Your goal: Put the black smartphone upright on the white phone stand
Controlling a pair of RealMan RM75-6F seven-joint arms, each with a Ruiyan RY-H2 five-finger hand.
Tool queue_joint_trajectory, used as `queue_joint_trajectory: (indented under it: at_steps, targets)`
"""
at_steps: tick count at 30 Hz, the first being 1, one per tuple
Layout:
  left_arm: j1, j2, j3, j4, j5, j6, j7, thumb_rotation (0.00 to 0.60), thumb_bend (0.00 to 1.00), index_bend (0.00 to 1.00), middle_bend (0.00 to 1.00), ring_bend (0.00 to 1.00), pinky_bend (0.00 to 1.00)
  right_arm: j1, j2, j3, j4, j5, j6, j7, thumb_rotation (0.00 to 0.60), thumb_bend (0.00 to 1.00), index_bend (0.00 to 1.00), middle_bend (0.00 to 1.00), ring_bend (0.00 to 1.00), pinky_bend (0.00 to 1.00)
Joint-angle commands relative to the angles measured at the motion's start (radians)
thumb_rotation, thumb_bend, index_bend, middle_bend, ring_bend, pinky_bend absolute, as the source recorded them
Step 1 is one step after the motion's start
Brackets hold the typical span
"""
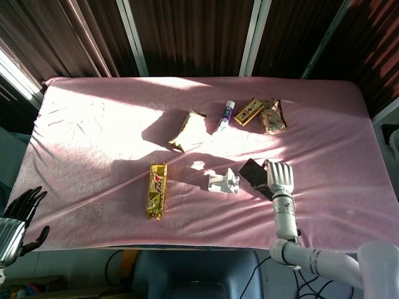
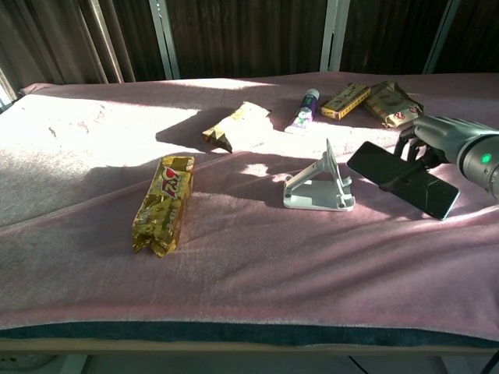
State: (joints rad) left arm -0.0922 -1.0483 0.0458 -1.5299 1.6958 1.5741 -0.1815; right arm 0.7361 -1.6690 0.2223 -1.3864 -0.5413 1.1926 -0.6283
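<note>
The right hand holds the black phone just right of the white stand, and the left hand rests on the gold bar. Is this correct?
Not quite. The right hand does hold the phone beside the stand, but the head view shows the left hand off the table's corner, far from the gold bar.

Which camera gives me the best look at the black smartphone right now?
The chest view: the black smartphone shows nearly whole, held by the right hand beside the white phone stand. The head view shows only one end; the hand covers the rest.
</note>
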Motion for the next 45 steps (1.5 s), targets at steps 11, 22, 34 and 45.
queue_joint_trajectory:
  at_steps: [11, 22, 34, 45]
  targets:
    - [-0.001, -0.004, -0.001, -0.004, -0.004, -0.006, 0.015, 0.6, 0.39, 0.0, 0.01, 0.01, 0.14, -0.093, 0.111, -0.066, -0.109, -0.424, 0.03, 0.258, 0.6, 0.26, 1.0, 0.78, 0.56, 0.47]
    - [-0.007, -0.007, -0.007, -0.012, -0.018, -0.024, 0.032, 0.6, 0.39, 0.0, 0.01, 0.01, 0.14, -0.097, 0.04, -0.078, 0.055, -0.72, -0.01, 0.655, 0.6, 0.26, 1.0, 0.78, 0.56, 0.47]
    - [-0.012, -0.008, -0.011, -0.016, -0.029, -0.039, 0.038, 0.6, 0.39, 0.0, 0.01, 0.01, 0.14, -0.051, -0.139, -0.102, 0.408, -0.947, 0.042, 1.007, 0.6, 0.26, 1.0, 0.78, 0.56, 0.45]
    - [-0.022, -0.01, -0.007, -0.022, -0.027, -0.06, 0.047, 0.6, 0.39, 0.0, 0.01, 0.01, 0.14, -0.036, -0.273, -0.144, 0.731, -1.027, 0.071, 1.348, 0.6, 0.26, 1.0, 0.78, 0.56, 0.44]
